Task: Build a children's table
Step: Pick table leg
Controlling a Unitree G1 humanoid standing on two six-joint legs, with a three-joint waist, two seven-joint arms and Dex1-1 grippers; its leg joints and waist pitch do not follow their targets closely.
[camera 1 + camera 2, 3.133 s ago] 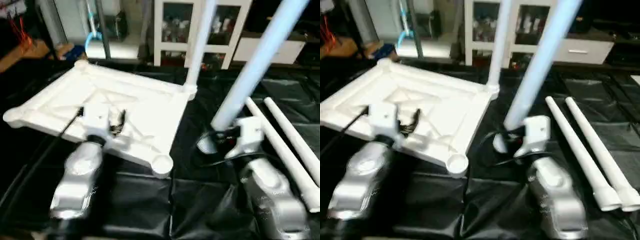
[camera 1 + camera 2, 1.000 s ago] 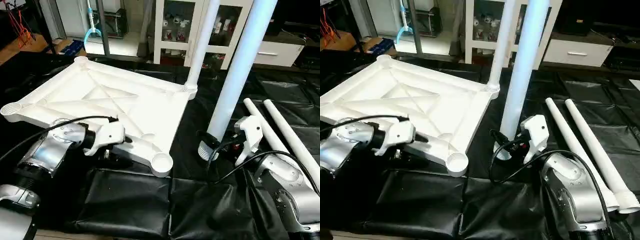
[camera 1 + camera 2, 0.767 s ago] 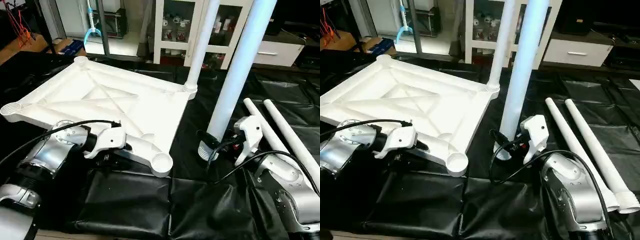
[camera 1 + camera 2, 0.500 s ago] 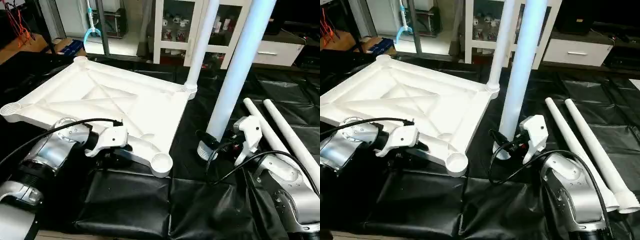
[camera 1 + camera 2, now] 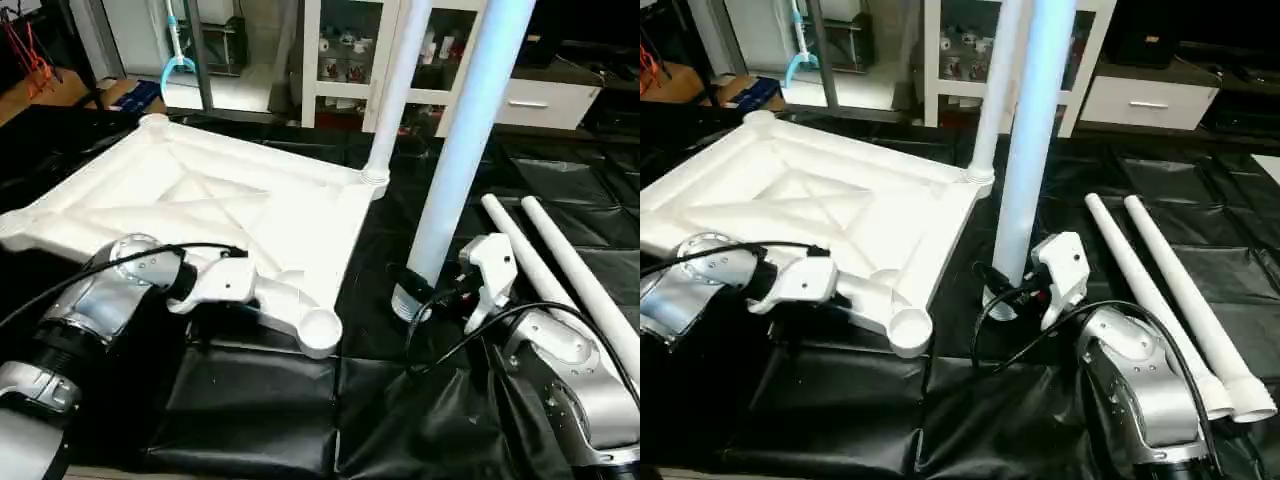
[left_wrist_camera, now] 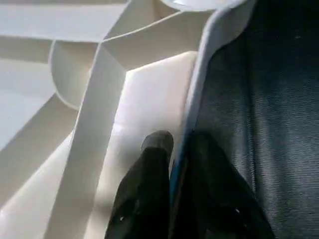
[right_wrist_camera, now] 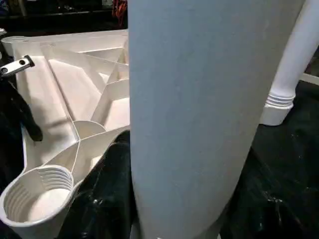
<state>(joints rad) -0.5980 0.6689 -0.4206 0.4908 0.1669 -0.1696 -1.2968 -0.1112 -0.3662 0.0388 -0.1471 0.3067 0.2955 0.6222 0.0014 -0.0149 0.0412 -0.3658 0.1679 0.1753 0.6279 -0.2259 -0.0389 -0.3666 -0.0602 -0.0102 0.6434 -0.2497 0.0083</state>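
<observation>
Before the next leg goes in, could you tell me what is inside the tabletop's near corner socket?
The near corner socket of the tabletop holds no leg: its ridged inner wall and pale floor show. The near part of its inside is hidden behind the rim.

upturned tabletop (image 5: 200, 200), one leg (image 5: 390, 90) socketed

Tabletop (image 5: 240, 205) underside up; one leg (image 5: 395, 90) socketed, two legs (image 5: 560, 270) flat.
</observation>
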